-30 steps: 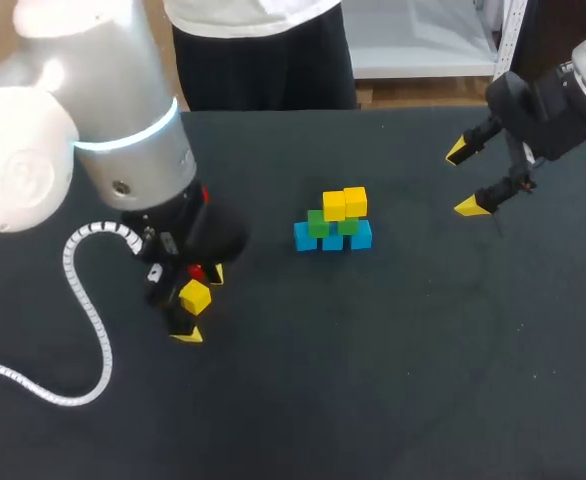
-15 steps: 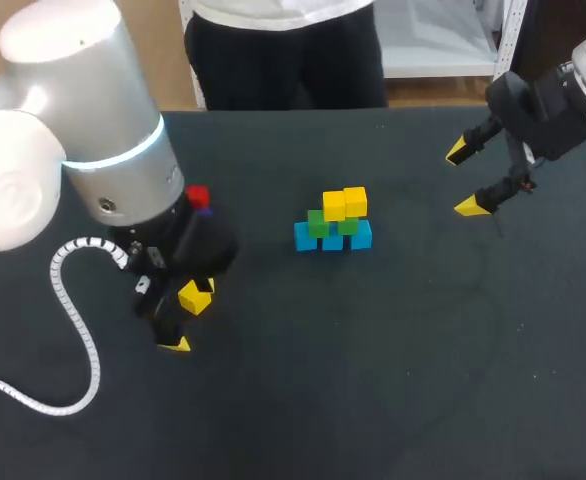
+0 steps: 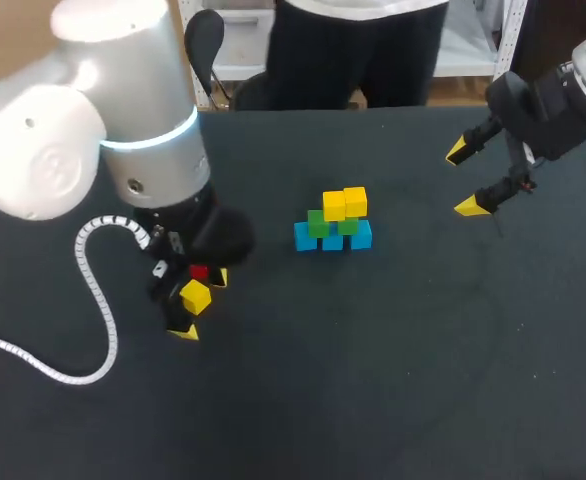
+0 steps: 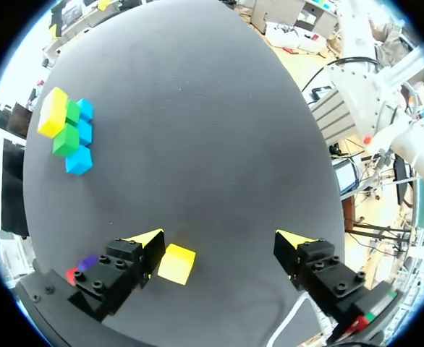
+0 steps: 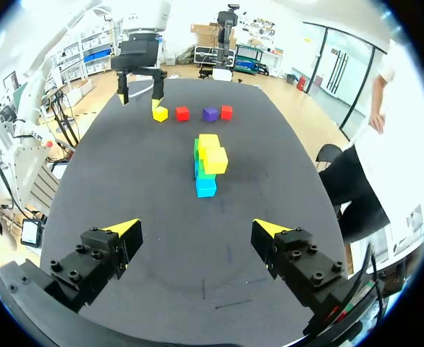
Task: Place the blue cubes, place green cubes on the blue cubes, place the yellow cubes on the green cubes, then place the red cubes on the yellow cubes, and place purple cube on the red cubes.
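Black cloth covers our table (image 3: 393, 390). Near its middle stands the stack (image 3: 333, 225). Three blue cubes (image 3: 305, 238) sit in a row at the bottom, with small gaps between them. Two green cubes (image 3: 318, 224) sit on the blue ones. Two yellow cubes (image 3: 344, 203) sit side by side on the green ones and make the top of the stack.

Well apart from the stack, on our left side, four more cubes lie flat on the table. We see them best in the right wrist view, where they make a row with small gaps. First comes a loose yellow cube (image 5: 160, 113), then a red cube (image 5: 182, 113), then the purple cube (image 5: 210, 113), then a second red cube (image 5: 226, 111).

Our left gripper (image 4: 219, 242) is down low at the yellow end of that row. Its two fingers are spread wide. The loose yellow cube lies on the table between them, just beside one finger. We cannot tell if that finger touches it. The other finger is well away from the cube, so this gripper grips nothing. In the left wrist view the red cube and the purple cube peek out behind the near finger.

Our right gripper (image 3: 463, 178) hangs over the far right part of the table, well apart from the stack. Its fingers are spread wide too, and it holds nothing.
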Motion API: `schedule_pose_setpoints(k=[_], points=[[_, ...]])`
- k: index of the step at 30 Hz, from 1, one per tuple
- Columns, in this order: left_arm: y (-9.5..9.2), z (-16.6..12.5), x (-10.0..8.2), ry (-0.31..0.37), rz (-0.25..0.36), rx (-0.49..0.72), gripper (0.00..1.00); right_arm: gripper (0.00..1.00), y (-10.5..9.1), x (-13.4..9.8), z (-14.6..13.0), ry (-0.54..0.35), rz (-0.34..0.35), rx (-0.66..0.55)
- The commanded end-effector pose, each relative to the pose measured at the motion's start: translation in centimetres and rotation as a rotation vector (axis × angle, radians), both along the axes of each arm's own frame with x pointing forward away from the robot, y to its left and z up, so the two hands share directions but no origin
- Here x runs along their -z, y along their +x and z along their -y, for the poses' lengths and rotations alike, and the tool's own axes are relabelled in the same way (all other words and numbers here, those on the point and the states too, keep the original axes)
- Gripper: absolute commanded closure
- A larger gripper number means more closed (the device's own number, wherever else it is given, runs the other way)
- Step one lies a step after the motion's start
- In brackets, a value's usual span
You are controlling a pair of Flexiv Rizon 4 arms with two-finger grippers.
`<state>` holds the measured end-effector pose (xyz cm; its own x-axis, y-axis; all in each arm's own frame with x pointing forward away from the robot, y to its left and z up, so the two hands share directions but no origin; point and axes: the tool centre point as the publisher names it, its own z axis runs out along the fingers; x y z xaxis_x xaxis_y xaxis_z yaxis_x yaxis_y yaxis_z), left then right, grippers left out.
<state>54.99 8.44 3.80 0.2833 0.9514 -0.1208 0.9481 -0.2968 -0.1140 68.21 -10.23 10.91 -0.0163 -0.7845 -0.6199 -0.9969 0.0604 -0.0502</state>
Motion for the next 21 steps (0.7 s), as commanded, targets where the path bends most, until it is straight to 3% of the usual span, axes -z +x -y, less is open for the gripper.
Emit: schedule_pose_setpoints(k=[1, 21], points=[[0.37, 0.43, 0.46, 0.018, -0.033, -0.002, 0.00, 0.00, -0.10, 0.00, 0.04, 0.002, 0.002, 0.001], [-0.36, -0.20, 1.30, 0.048, -0.049, -0.031, 0.00, 0.00, -0.10, 0.00, 0.04, 0.002, 0.002, 0.001]])
